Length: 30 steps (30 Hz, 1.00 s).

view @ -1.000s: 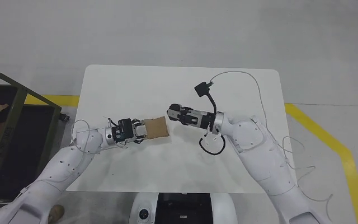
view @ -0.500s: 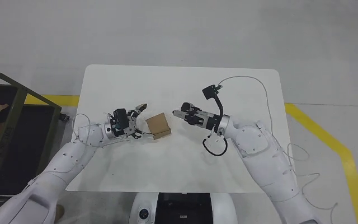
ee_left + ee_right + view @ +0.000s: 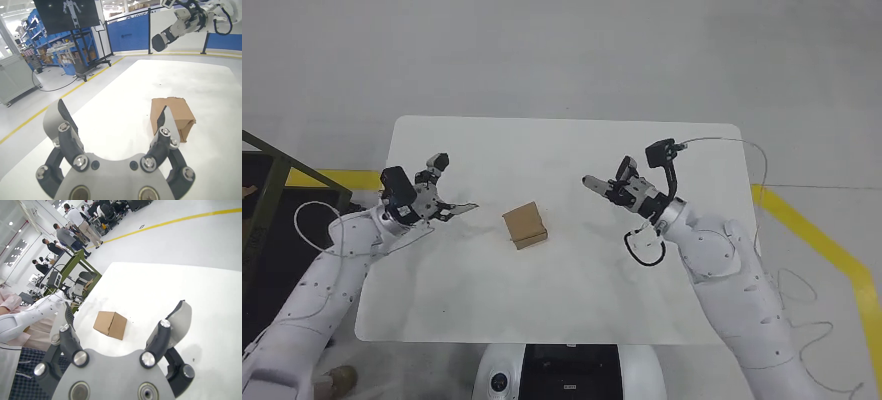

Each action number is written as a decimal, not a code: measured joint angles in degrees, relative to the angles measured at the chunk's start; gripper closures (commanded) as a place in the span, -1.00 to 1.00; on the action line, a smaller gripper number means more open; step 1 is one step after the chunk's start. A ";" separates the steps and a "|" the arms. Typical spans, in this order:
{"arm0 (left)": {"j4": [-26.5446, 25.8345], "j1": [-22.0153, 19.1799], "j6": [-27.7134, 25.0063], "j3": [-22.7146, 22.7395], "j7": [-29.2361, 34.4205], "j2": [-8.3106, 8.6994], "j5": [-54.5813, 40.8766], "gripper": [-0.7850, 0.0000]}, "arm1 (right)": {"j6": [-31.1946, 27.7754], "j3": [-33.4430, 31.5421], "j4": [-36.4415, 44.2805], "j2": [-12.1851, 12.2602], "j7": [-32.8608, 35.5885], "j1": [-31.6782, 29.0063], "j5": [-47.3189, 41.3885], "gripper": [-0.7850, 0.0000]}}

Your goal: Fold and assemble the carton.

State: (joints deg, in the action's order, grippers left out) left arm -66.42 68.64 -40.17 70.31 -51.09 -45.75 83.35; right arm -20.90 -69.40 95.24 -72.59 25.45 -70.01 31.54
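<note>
The brown carton [image 3: 525, 225] sits folded into a small closed box near the middle of the white table [image 3: 562, 300], with nothing touching it. My left gripper [image 3: 454, 184] hovers well to its left, open and empty. In the left wrist view its fingers [image 3: 62, 109] spread wide, with the carton [image 3: 173, 115] beyond one fingertip. My right gripper [image 3: 598, 183] hangs to the carton's right, also open and empty. The right wrist view frames the carton [image 3: 110, 325] on the table, ahead of the right gripper [image 3: 124, 308]. A seam runs down the carton's facing side.
A thin cable [image 3: 712, 150] loops over the table's far right part near the right arm. An olive-green metal frame [image 3: 272, 190] stands off the table's left edge. A yellow line [image 3: 812, 230] marks the floor at the right.
My left gripper has let go of the carton, opened, and drawn back to the left. The right gripper has pulled away to the right. The carton now rests alone on the table.
</note>
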 measured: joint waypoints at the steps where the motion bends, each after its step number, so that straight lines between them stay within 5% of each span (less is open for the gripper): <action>1: -0.42 0.31 0.06 0.83 1.25 0.07 -1.41 -1.00 | 0.11 -0.47 0.16 0.08 -0.66 -0.26 0.57 -1.00; 15: -7.12 2.98 1.86 10.68 21.99 0.64 -17.33 -1.00 | 1.24 -8.00 4.75 1.59 -4.89 -5.17 8.22 -1.00; 30: -8.68 3.12 2.27 11.45 25.82 0.34 -18.69 -1.00 | 2.81 -11.38 6.79 2.29 -4.20 -7.46 9.80 -1.00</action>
State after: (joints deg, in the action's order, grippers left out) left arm -75.10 71.76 -37.90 81.76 -25.27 -45.41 64.66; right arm -18.10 -80.78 102.03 -70.30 21.25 -77.46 41.34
